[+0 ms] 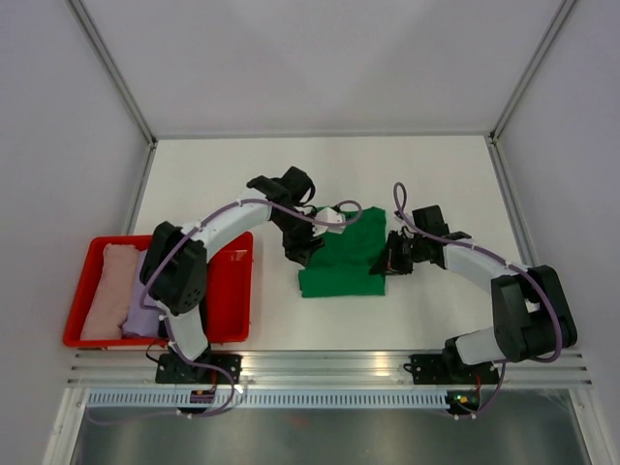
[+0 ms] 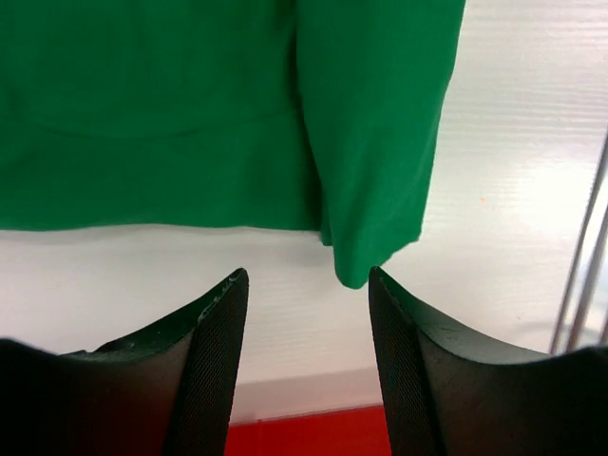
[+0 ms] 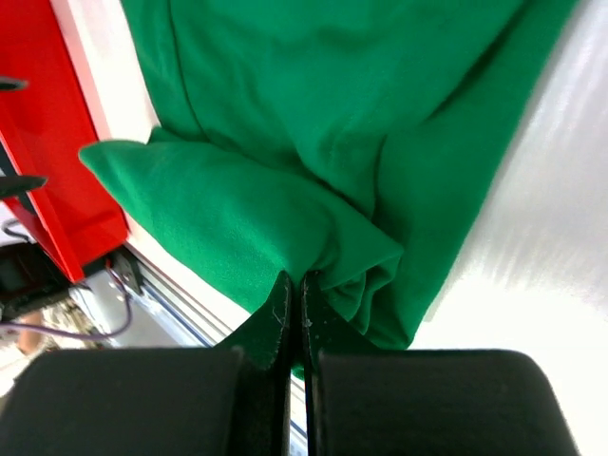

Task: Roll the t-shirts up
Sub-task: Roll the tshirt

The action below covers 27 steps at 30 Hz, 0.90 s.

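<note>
A bright green t-shirt (image 1: pixel 344 262) lies partly folded in the middle of the white table. My left gripper (image 1: pixel 302 254) hovers at its left edge, open and empty; in the left wrist view the gripper (image 2: pixel 309 285) is just short of a sleeve corner of the shirt (image 2: pixel 190 114). My right gripper (image 1: pixel 387 260) is at the shirt's right edge, shut on a bunched fold of the green cloth (image 3: pixel 285 123), which is pinched between its fingertips (image 3: pixel 294 280). A pale pink t-shirt (image 1: pixel 107 291) and a lavender t-shirt (image 1: pixel 143 315) lie in the tray. The black t-shirt is mostly hidden there by my left arm.
A shallow red tray (image 1: pixel 232 291) stands at the left of the table, also seen in the left wrist view (image 2: pixel 304 432) and the right wrist view (image 3: pixel 66 142). An aluminium rail (image 1: pixel 329 363) runs along the near edge. White walls enclose the table.
</note>
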{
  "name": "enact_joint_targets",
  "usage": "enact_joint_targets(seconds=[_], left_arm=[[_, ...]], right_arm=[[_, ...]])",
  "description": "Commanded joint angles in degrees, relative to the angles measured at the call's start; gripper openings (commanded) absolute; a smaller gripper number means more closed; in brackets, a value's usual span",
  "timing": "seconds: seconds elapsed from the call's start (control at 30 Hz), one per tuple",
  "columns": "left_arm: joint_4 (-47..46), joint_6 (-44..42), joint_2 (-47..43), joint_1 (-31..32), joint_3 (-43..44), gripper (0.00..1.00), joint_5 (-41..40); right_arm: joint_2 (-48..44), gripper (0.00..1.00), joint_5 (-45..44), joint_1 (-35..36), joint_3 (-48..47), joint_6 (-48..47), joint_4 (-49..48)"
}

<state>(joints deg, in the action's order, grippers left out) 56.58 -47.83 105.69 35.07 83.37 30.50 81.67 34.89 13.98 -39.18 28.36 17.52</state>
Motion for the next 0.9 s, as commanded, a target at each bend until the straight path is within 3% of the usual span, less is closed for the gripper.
enact_joint_targets(seconds=[0.0, 0.27, 0.53, 0.63, 0.67, 0.87], left_arm=[[-9.19, -1.22, -4.26, 4.81, -2.68, 0.59, -7.55], [-20.36, 3.18, -6.73, 15.02, -11.82, 0.59, -15.82], [-23.53, 10.38, -2.08, 16.61, -11.75, 0.60, -20.65], [-23.44, 12.94, -0.31, 14.42, -10.60, 0.56, -17.77], [-23.44, 13.46, -0.22, 13.28, -10.25, 0.55, -16.80], [-23.35, 14.53, 1.09, 10.02, -9.28, 0.51, -12.75]], right_arm=[[0.95, 0.00, -0.44, -2.11, -0.11, 4.68, -2.84], [2.09, 0.00, -2.90, -3.52, 0.33, 6.62, -3.90], [3.32, 0.01, -5.53, -3.78, -0.37, 7.33, -3.64], [1.92, 0.12, -8.69, -3.87, -1.42, 5.22, -0.91], [1.48, 0.20, -9.31, -3.87, -2.21, 4.34, -0.47], [-3.00, 0.34, -12.30, -4.05, -7.48, -1.63, 5.59]])
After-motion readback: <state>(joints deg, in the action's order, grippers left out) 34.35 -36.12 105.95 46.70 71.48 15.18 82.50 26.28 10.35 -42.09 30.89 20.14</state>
